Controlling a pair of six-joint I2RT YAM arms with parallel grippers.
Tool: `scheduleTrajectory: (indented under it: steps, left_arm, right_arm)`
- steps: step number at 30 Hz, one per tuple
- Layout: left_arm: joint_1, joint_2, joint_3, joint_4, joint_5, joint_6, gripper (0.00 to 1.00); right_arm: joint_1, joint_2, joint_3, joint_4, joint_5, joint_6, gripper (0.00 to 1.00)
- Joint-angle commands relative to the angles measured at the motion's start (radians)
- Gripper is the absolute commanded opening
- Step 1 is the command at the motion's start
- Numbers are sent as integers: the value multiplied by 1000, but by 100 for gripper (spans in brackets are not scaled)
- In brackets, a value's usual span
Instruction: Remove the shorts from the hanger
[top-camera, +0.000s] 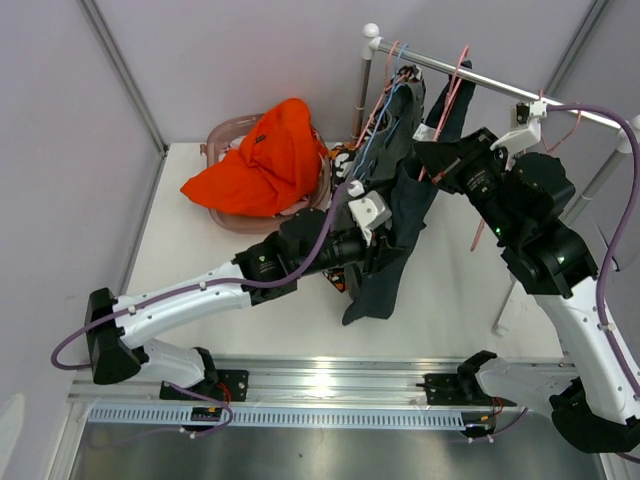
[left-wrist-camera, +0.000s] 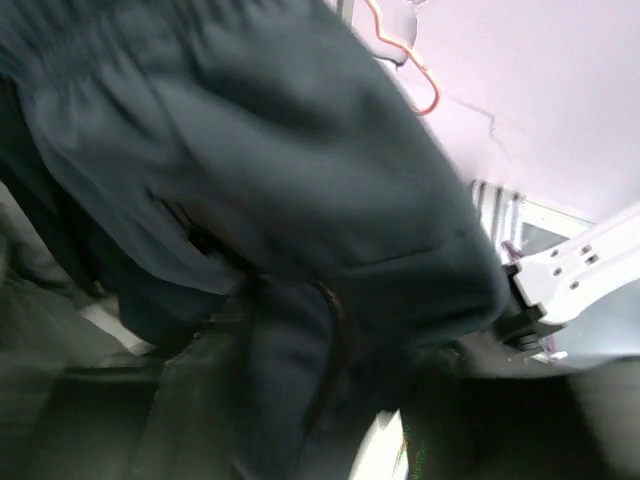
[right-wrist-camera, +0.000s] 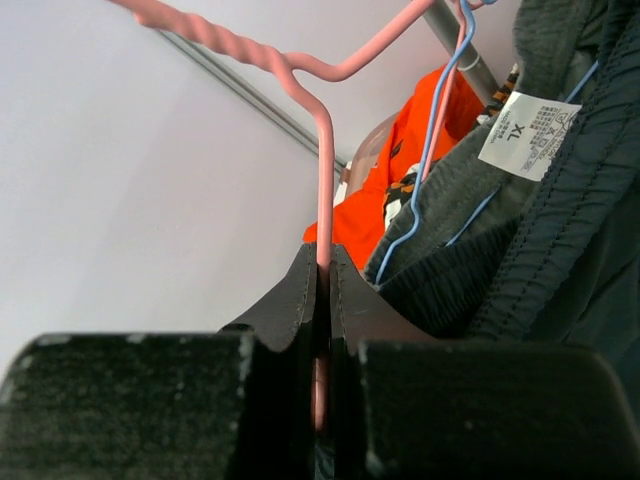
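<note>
The white bench (top-camera: 170, 255) carries a pinkish basket (top-camera: 214, 135) at its far left. A metal rail (top-camera: 500, 85) runs across the far right above it. The task looks partly done: a plain orange pair of shorts (top-camera: 275, 160) is off any hanger and heaped over the basket, with what may be more fabric under it.

The pair being worked on is the dark charcoal shorts (top-camera: 385, 280). They hang from the rail area and trail down towards the bench between the two arms, so they are not yet free. They fill about half of the left wrist view, blurred and close. The left hand (top-camera: 375, 232) is buried in this cloth. I cannot tell whether its fingers are spread or closed on the fabric.

The pink hanger (right-wrist-camera: 320, 180) is hooked near the rail. The right hand (right-wrist-camera: 323, 268) has its fingers pressed together on the hanger's upright wire, pinching it, which I judge steadies it for a pull from the other side.

Just beside the pink hanger, a blue hanger (right-wrist-camera: 427, 150) carries a grey garment (right-wrist-camera: 450, 205), so at least one more pair is left on the rail. A white XL label (right-wrist-camera: 527, 135) shows at the dark waistband.

What remains, as I judge it, is drawing the charcoal pair clear of the wire, then the rest
</note>
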Motion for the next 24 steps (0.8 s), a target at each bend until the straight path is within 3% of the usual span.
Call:
scheduleTrajectory:
  steps: [1, 2, 9, 13, 19, 24]
  left_arm:
    - [-6, 32, 60, 53, -58, 24, 29]
    - [-8, 34, 62, 51, -72, 23, 1]
    - [-91, -73, -24, 31, -150, 30, 0]
    - [-279, -240, -137, -10, -277, 39, 0]
    - [-491, -333, -280, -32, -437, -28, 0]
    - [-496, -305, -362, 29, -486, -54, 0]
  right_arm:
    - [6, -46, 9, 100, 9, -8, 0]
    - [5, -49, 3, 99, 12, -7, 0]
    - [5, -47, 23, 73, 81, -42, 0]
    - [-12, -7, 83, 36, 121, -76, 0]
    - [-138, 34, 133, 19, 61, -58, 0]
    - [-181, 23, 111, 31, 6, 5, 0]
